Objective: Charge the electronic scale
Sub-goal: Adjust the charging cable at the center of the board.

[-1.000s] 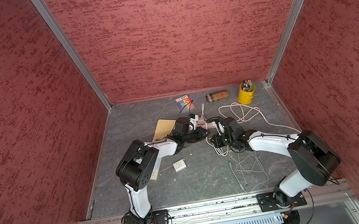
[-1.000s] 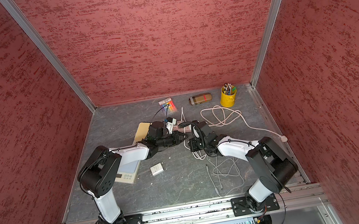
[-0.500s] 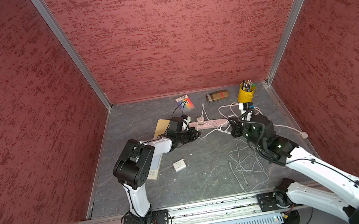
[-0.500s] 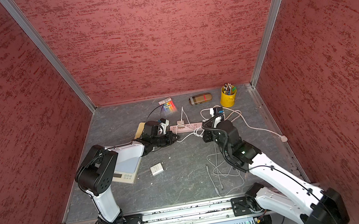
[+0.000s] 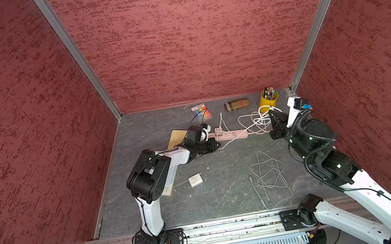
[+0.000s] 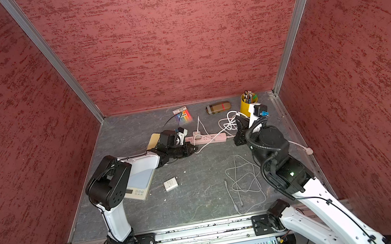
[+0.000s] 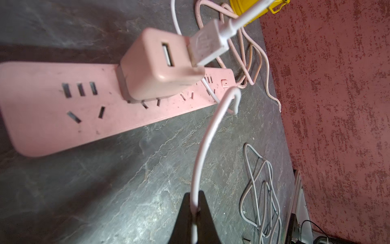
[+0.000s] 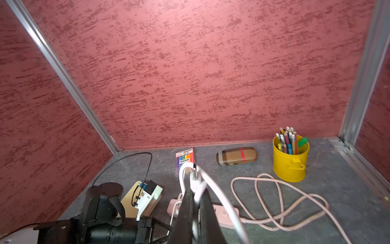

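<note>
The right pincer (image 8: pixel 195 192) clenches the connector (image 8: pixel 194 175); the left pincer (image 7: pixel 194 196) apparently pinches the white cable (image 7: pixel 203 147). Approach the scale (image 6: pixel 142 181) squarely, keeping slack.

1. You've got a power strip (image 7: pixel 63 105): pink matt plastic, scuffed.
2. white cable (image 7: pixel 202 147): smooth plastic sheath.
3. tabletop (image 7: pixel 105 190): grey, stone-look, matt.
4. bucket (image 8: pixel 290 166): glossy yellow, looks metal.
5. walls (image 5: pixel 175 37): rough red texture.

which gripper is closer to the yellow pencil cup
Right. The right gripper hangs close to the yellow pencil cup; the left gripper is off by the pink power strip.
</note>
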Available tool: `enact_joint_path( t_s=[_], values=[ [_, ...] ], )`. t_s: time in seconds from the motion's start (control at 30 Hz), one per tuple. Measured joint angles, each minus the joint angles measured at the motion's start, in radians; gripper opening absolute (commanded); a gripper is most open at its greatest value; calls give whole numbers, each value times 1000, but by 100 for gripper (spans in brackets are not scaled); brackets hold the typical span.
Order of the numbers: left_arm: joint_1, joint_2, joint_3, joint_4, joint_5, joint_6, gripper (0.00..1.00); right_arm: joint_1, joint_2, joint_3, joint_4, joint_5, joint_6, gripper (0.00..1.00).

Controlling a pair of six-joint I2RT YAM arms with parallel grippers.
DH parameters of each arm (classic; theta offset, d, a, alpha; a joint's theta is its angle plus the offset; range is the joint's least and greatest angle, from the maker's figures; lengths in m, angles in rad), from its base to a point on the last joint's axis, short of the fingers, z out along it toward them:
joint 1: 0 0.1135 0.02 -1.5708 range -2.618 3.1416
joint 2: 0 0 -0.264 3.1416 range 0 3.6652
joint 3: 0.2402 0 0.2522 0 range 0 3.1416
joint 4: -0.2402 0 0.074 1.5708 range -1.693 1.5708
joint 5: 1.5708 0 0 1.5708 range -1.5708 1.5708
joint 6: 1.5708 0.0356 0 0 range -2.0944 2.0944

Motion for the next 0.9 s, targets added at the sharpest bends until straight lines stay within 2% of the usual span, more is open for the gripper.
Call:
enact_joint_path(
  t_s=[0.1, 0.2, 0.4, 0.57, 0.77, 0.9],
  values=[
    [6, -15, -25, -12, -1, 32, 52, -3, 97, 42, 21, -143, -25, 0],
    [14, -56, -54, -27, 24, 69, 57, -4, 186, 25, 45, -266, -26, 0],
    [54, -266, -163, 6, 107, 119, 57, -4, 341, -14, 2, -377, -29, 0],
    [95, -415, -254, 48, 183, 193, 55, -5, 392, -23, -11, -440, -49, 0],
    [108, -489, -284, 65, 276, 269, 55, -9, 462, -27, -10, -523, -61, 0],
    [97, -504, -282, 93, 315, 288, 48, -11, 512, -27, -3, -575, -59, 0]
  ],
)
